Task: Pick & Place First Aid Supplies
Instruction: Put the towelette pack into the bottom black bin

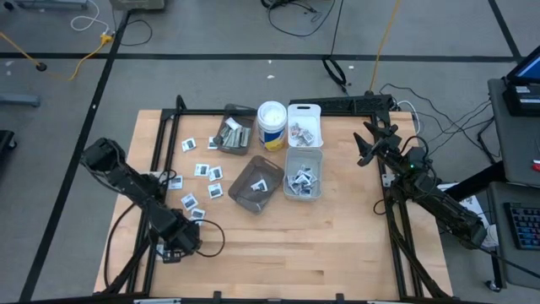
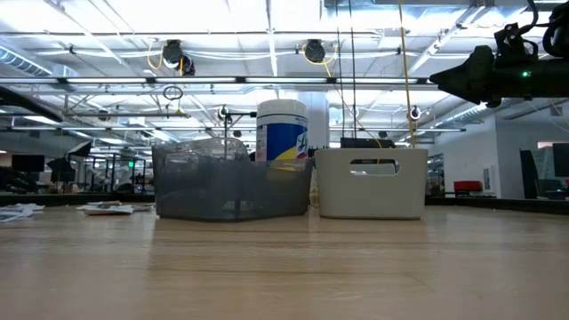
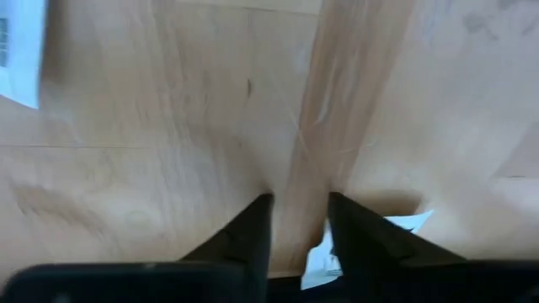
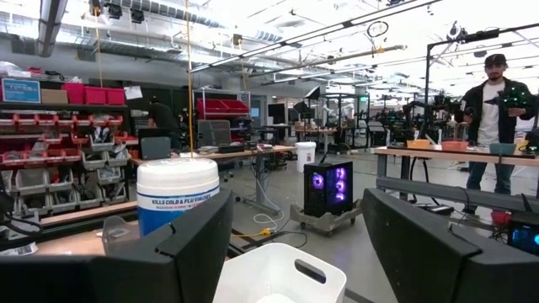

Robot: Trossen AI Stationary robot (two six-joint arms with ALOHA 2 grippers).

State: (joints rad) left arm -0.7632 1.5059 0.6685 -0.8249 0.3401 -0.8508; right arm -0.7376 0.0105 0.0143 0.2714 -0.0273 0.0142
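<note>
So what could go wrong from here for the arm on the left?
The left end effector is down at the table with a packet beside its fingers, not between them, so closing may grab nothing. Loose packets lie close together, so it might nudge or lift two. The smoky bin sits tilted, so a drop could miss.

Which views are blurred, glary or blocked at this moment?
Left wrist view: soft and close to the table, the left gripper over a blurred packet. Low view: ceiling lights glare, smoky bin in silhouette. High view: even, sharp. Right wrist view: bright, fingers blocking the bottom.
</note>
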